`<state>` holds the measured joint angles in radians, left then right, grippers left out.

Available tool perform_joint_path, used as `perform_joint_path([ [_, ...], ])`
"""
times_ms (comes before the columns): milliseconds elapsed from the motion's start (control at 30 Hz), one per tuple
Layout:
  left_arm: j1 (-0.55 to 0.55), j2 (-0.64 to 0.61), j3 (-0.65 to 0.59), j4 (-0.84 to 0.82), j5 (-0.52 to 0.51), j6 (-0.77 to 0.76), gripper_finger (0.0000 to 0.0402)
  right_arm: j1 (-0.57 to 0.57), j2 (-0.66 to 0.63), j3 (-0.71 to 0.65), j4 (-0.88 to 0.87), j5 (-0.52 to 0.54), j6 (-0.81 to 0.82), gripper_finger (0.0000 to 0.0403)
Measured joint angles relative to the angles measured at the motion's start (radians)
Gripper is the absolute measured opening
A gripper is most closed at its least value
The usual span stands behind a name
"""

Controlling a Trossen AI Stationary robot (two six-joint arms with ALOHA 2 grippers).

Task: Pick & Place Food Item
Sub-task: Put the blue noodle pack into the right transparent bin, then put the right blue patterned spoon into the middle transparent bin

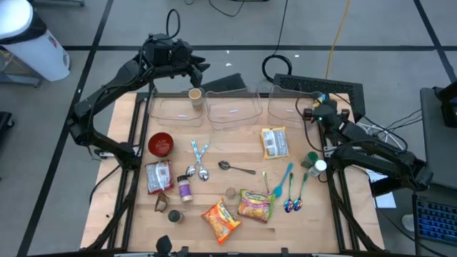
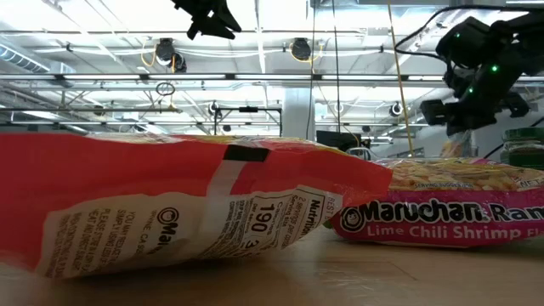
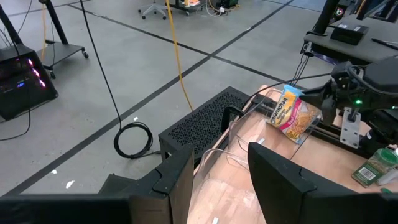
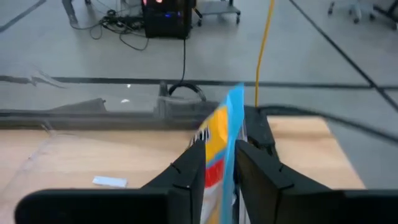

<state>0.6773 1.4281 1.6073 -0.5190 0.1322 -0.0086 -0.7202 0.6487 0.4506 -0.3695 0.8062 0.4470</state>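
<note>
Wooden table (image 1: 235,146) carries three clear bins; right gripper (image 4: 219,167) pinches ramen packet (image 4: 219,144) by edge above right bin (image 1: 289,107); packet light, crinkly, slippery, brittle inside; left gripper (image 3: 219,177) empty, parted.

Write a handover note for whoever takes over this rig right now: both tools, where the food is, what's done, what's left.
Right tool: shut on a ramen packet, held off the table on the right side, near the clear bins.
Left tool: open, holding nothing, waiting over the far left edge.
Done: the packet is picked up.
Left: set it down, presumably in a bin, and let go. Other noodle packets lie on the near part of the table.
</note>
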Motion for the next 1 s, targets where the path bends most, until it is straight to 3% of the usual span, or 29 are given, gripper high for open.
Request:
perform_joint_path([
  [400, 0.0, 0.0, 0.0, 0.0, 0.0, 0.006, 0.0157, 0.008, 0.0, 0.162, 0.046, -0.02, -0.236, 0.0089],
  [700, -0.041, 0.0, 0.0, -0.003, 0.002, 0.027, 0.0157, 0.052, 0.015, 0.177, 0.472, -0.471, -0.351, 0.0088],
  [1000, -0.168, 0.0, 0.001, -0.17, 0.002, 0.13, 0.0157, 0.169, 0.1, 0.177, 0.538, -0.746, -0.111, 0.0086],
])
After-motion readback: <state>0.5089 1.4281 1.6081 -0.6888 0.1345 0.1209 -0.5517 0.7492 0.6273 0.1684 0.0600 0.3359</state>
